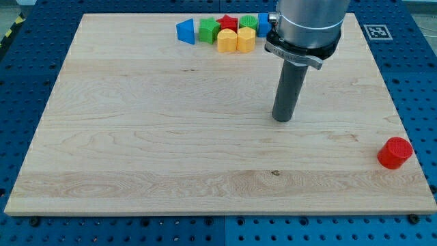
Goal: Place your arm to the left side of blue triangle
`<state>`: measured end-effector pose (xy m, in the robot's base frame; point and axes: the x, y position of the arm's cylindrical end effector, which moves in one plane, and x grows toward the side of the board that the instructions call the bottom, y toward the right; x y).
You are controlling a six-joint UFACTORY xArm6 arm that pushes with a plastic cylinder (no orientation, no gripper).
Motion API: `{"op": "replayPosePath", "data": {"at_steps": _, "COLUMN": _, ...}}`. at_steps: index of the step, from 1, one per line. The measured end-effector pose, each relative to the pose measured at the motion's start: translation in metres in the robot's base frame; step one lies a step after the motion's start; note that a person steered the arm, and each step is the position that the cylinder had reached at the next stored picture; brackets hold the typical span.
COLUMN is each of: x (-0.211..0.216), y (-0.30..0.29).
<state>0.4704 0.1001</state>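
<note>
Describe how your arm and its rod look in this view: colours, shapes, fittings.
My arm ends in a broad, silver-grey metal cylinder, with a dark clamp-like collar beneath it. From the collar hangs a straight, dark grey round rod, narrower than the cylinder, down to my tip. No cables or markings show.

A pale wooden board (171, 137) fills most of the frame. Near its top edge, left of centre, lies a blue triangle (185, 31). Just right of it sits a cluster: a green block (208, 30), a red block (227, 23), another green block (248, 22), a blue block (263, 24) and two yellow blocks (236, 40) touching. A red cylinder (395, 152) stands alone at the lower right edge.
</note>
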Motion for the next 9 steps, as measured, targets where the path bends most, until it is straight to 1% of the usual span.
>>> {"op": "replayPosePath", "data": {"at_steps": 1, "x": 0.0, "y": -0.004}}
{"op": "replayPosePath", "data": {"at_steps": 4, "x": -0.065, "y": -0.096}}
{"op": "replayPosePath", "data": {"at_steps": 5, "x": -0.065, "y": -0.096}}
{"op": "replayPosePath", "data": {"at_steps": 6, "x": -0.066, "y": -0.123}}
{"op": "replayPosePath", "data": {"at_steps": 7, "x": -0.085, "y": -0.155}}
{"op": "replayPosePath", "data": {"at_steps": 9, "x": -0.145, "y": -0.214}}
